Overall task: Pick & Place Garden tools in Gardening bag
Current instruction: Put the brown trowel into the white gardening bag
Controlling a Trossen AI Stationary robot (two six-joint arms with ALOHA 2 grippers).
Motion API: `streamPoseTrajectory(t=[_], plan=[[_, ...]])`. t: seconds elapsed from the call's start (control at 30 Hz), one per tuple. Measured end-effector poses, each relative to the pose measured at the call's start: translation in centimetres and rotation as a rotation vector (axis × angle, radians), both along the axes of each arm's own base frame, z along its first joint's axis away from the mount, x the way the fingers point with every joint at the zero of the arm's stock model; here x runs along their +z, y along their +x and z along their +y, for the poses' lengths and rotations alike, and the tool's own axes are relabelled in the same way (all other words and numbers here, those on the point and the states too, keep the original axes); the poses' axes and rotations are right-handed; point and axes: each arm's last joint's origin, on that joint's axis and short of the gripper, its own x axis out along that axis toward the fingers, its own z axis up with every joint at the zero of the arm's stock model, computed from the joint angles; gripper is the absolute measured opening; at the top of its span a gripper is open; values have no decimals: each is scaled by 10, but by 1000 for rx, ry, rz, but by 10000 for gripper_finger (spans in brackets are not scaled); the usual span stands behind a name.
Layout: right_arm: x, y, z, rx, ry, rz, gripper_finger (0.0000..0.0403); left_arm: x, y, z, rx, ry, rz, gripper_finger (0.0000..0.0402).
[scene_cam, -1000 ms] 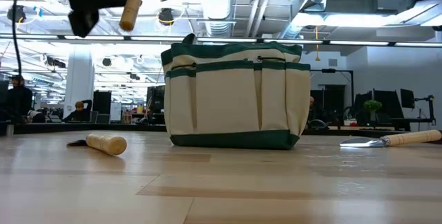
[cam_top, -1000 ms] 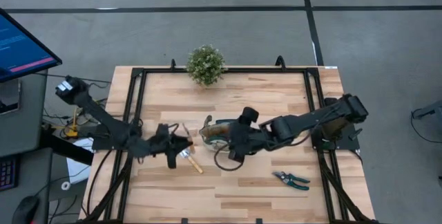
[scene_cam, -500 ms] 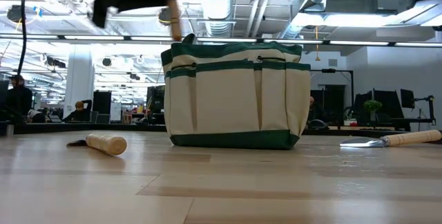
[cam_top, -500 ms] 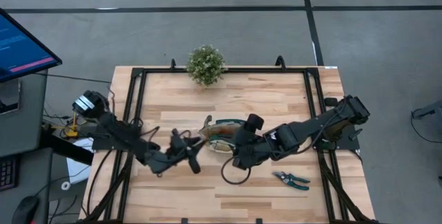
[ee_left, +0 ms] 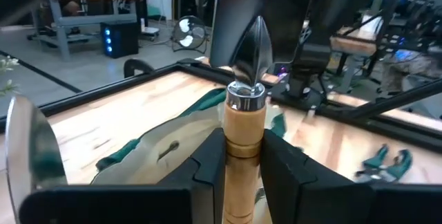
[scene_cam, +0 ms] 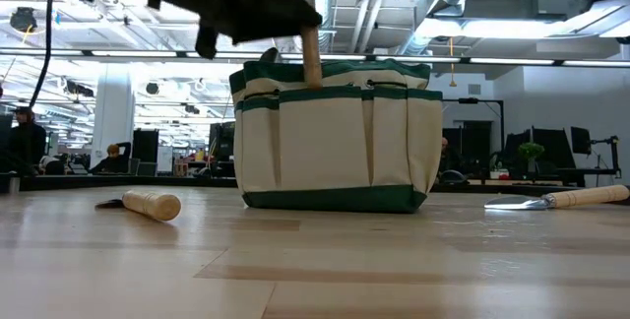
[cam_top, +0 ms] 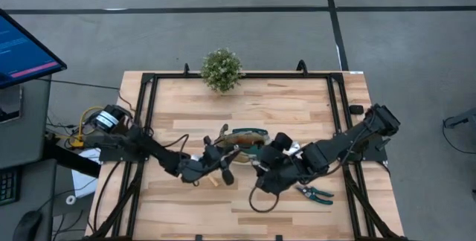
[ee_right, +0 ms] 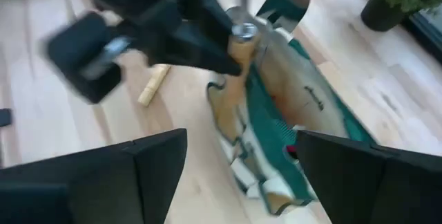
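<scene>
The beige gardening bag (cam_top: 244, 140) with green trim stands mid-table, its mouth up (scene_cam: 335, 132). My left gripper (cam_top: 221, 166) reaches in level from the table's left, by the bag's near left corner, shut on a wooden-handled trowel (ee_left: 243, 86). My right gripper (ee_right: 238, 175) hangs open above the table at the bag's near right and holds nothing. A second trowel (scene_cam: 143, 203) lies flat on the table below my left arm. The teal pruning shears (cam_top: 314, 193) lie near the front right. My left gripper pinches the trowel's wooden handle (ee_left: 243, 124) just below the metal collar, between its two fingers (ee_left: 207, 162). The fingers come level from the table's left and lie across the handle. The trowel is upright and lifted clear, blade up, its free handle end (scene_cam: 311, 73) at rim height.
A bushy potted plant (cam_top: 222, 69) stands at the far edge. Another trowel (scene_cam: 561, 199) lies on the table at the low view's right. A black frame (cam_top: 152, 85) rims the table. Bare wood (cam_top: 186, 211) lies along the near edge.
My left gripper has swung toward the table's right, up to the bag, and has rolled; its trowel has gone from slanting to upright and sunk a little. My right gripper has drifted toward the near edge, still open.
</scene>
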Motion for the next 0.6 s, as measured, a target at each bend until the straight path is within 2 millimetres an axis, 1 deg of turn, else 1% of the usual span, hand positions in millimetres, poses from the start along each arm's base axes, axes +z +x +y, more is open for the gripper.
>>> streamPoseTrajectory(t=[0.1,0.27,0.47,0.6], plan=[[-1,-4,6,-9,19,-1,264,-8,6,4,19,9,19,66],[-2,-11,13,-36,35,1,264,-19,11,2,20,8,42,66],[-2,-17,19,-58,23,-17,264,-20,6,-7,-2,-5,34,66],[-2,-19,20,-63,18,-15,264,-23,9,-6,-3,1,43,66]])
